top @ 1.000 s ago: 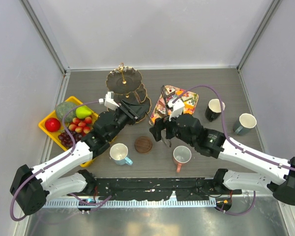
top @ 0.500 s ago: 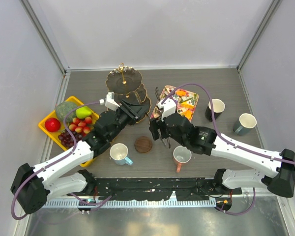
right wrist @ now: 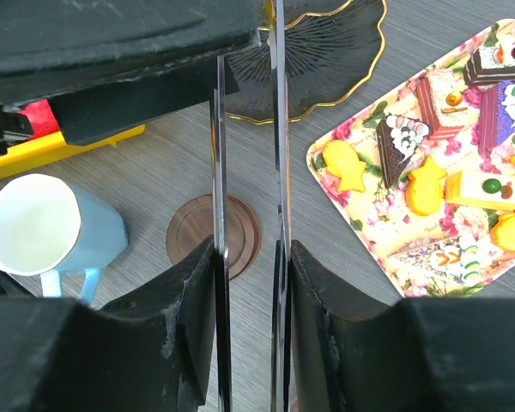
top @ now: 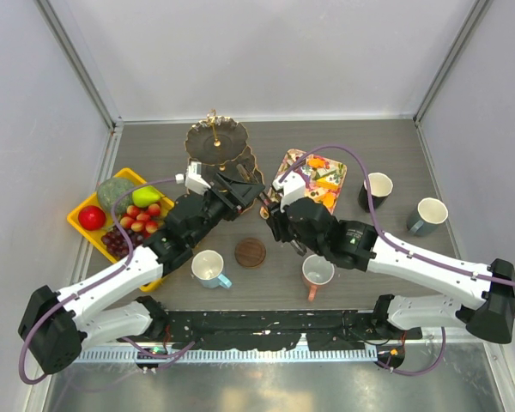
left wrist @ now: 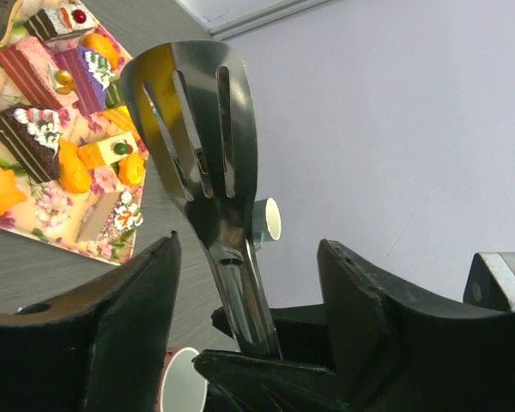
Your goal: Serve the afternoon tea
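While the metal tongs [left wrist: 202, 129] are clamped edge-on by the right gripper [right wrist: 251, 253], the left gripper [left wrist: 247, 249] is seen with jaws spread wide either side of them, not touching. Cakes and orange pastries [right wrist: 427, 184] are laid out on the floral tray [right wrist: 369, 225], just right of the tiered stand [top: 216, 142].

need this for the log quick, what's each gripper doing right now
left gripper: open, fingers apart on either side of the metal tongs, not touching them.
right gripper: closed on the metal tongs.
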Motion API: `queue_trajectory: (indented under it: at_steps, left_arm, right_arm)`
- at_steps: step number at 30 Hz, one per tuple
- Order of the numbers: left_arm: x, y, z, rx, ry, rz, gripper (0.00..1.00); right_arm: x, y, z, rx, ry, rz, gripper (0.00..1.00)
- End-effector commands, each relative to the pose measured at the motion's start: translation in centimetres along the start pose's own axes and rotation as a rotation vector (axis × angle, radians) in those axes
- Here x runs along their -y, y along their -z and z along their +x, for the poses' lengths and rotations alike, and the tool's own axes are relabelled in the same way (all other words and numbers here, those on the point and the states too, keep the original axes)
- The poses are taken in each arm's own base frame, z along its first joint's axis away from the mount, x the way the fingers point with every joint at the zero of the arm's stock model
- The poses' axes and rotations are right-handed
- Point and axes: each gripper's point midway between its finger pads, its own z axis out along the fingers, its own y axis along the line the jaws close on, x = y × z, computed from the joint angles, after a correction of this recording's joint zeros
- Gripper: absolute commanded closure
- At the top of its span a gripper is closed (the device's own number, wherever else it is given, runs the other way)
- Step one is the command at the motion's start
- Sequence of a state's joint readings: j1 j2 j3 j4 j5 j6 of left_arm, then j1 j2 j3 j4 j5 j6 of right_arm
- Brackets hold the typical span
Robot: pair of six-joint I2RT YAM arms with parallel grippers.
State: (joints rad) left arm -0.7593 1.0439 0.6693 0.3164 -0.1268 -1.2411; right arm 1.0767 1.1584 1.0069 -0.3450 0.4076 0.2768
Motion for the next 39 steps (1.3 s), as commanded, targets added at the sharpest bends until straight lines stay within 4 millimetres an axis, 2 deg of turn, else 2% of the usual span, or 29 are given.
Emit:
queue_trajectory:
  at_steps: [1,5,10,18,24,28,32,36,39]
  left_arm:
    - [2.1,0.8,-1.0,0.024,-0.024,0.044,0.21]
    - [0.6,1.2,-1.4,0.039,-0.049,-0.015,0.07]
    - [-0.8,1.0,-3.0,0.061,-0.032,-0.042,0.04]
    - [0.8,0.4,-5.3,0.084,-0.045,-0.015,0.02]
    - [0.6,-0.5,-5.4,0.085,-0.039,-0.028,0.02]
    - [0.3,-1.0,-5.3,0.076,-0.03,-0.038,0.06]
    - [0.0,-1.0,-5.2,0.074,-0.027,-0.043,0.16]
    - [-0.3,-0.7,-5.4,0.088,-0.019,-0.037,0.31]
    - [-0.4,-0.5,-5.5,0.094,-0.018,-0.038,0.48]
  right_arm:
    - [-0.2,1.2,-3.5,0.099,-0.034,-0.011,0.61]
    - [-0.3,1.5,-3.6,0.104,-0.033,-0.025,0.64]
    - [-0.8,1.8,-3.2,0.103,-0.023,-0.067,0.64]
    - [-2.2,1.9,-2.6,0.077,-0.007,-0.148,0.65]
    - [-2.7,1.8,-2.4,0.067,-0.001,-0.174,0.65]
    - [-2.6,1.8,-2.4,0.064,0.006,-0.171,0.65]
    - [-2.7,1.8,-2.2,0.056,0.014,-0.178,0.65]
    - [-2.9,1.8,-2.1,0.051,0.016,-0.186,0.65]
    - [-2.8,1.8,-1.9,0.038,0.024,-0.181,0.65]
